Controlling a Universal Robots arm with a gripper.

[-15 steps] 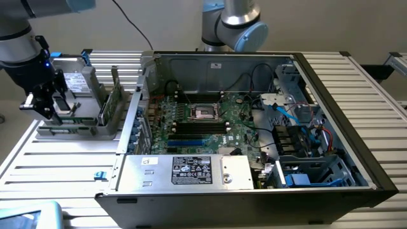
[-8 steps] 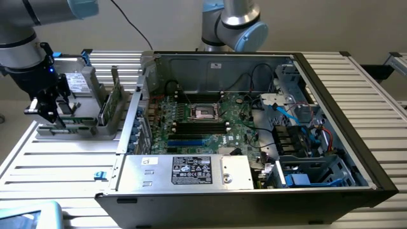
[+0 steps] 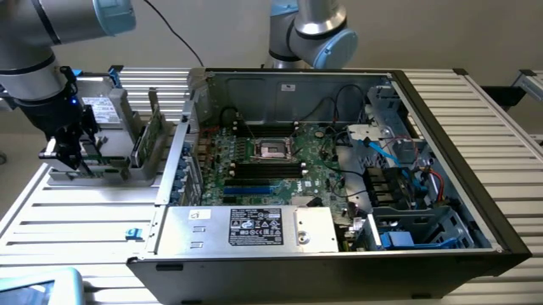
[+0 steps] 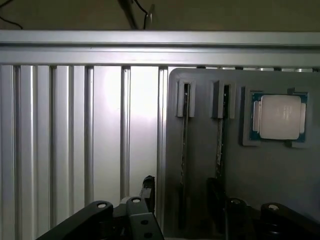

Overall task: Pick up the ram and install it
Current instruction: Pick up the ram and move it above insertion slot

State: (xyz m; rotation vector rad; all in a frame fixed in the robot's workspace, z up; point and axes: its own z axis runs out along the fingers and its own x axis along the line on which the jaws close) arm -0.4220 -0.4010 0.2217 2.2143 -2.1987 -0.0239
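Two ram strips stand on edge in slots of a grey holder (image 4: 260,175); I see them end-on as thin dark lines. The ram (image 4: 185,145) lies between my fingers and the other ram (image 4: 220,140) is just outside them. My gripper (image 4: 182,192) is open, with one fingertip (image 4: 148,186) on each side of the first ram and not touching it. In the exterior view my gripper (image 3: 72,152) hangs over the holder (image 3: 102,173) at that view's left, beside the open computer case. The black motherboard slots (image 3: 267,168) sit above and below the processor socket.
A square silver processor chip (image 4: 278,117) rests in a pocket of the holder beside the ram slots. A grey drive with a white label (image 3: 106,113) stands behind the gripper. The case (image 3: 458,146) holds cables, a power supply (image 3: 254,229) and a drive cage. Ribbed aluminium table (image 4: 75,140) surrounds everything.
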